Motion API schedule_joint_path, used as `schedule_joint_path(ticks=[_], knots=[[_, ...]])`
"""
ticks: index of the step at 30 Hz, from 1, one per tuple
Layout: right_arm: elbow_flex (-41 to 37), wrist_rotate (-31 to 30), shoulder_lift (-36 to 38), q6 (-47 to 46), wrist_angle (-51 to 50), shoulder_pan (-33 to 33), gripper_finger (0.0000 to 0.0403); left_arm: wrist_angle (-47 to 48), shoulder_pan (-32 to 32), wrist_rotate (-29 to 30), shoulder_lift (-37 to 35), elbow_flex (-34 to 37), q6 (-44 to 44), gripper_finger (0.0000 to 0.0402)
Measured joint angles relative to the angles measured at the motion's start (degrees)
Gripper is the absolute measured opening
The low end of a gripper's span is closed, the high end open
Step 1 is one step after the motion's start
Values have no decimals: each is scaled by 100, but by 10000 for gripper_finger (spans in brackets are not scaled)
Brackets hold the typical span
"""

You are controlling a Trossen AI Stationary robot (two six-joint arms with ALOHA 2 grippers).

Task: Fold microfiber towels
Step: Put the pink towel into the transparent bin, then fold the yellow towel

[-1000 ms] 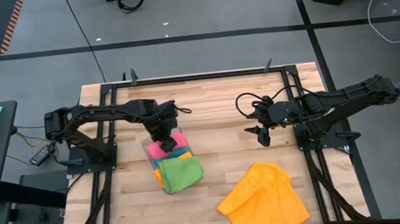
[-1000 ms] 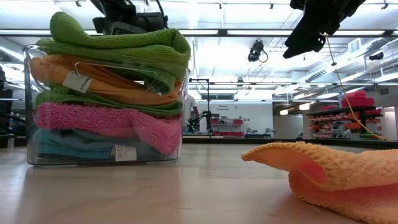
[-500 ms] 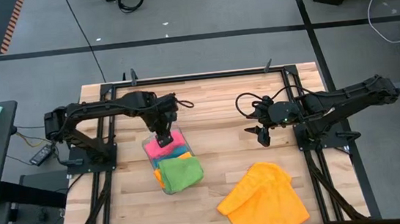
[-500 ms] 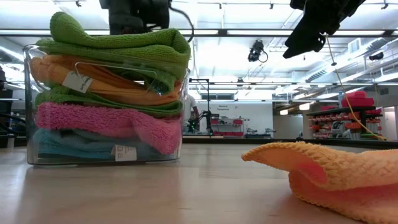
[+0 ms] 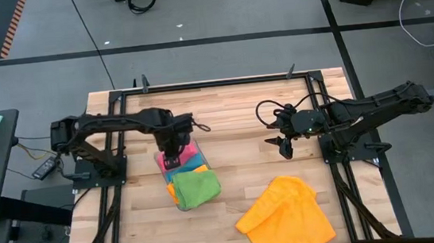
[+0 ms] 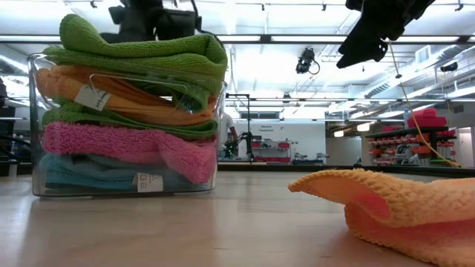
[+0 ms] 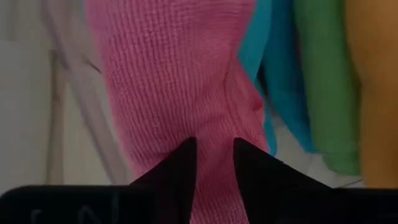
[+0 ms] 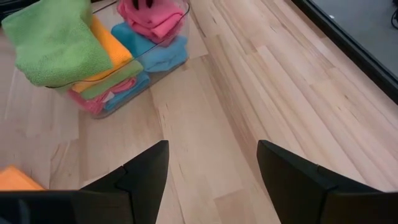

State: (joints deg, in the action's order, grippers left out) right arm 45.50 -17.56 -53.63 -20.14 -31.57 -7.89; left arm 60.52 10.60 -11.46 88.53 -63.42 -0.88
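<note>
The left gripper [image 7: 211, 163] is part open over a pink towel [image 7: 180, 81] in the clear tray [image 6: 33, 126], frame centre-left. The right gripper [image 5: 284, 148] hangs released right of centre, above the loose orange towel [image 5: 285, 215].

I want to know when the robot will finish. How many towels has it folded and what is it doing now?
Not done yet: folded towels sit stacked in the clear tray, green towel on top. I can't count them exactly. The left gripper is part open over the pink towel at the tray's far end. Left: the orange towel lies loose and rumpled on the table. The right gripper hangs open above the table, holding nothing.
</note>
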Motion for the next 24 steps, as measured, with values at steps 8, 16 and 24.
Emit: schedule_joint_path(ticks=[8, 16, 24], knots=[[0, 25, 0, -151, 0, -1, 253, -164, -34, -23, -55, 66, -22, 90], [0, 1282, -803, -272, -2, -207, 253, -177, 21, -38, -240, -853, 4, 81], [-2, 1943, -2077, -531, -633, -508, 253, -333, 10, -41, -240, -1126, -320, 86]])
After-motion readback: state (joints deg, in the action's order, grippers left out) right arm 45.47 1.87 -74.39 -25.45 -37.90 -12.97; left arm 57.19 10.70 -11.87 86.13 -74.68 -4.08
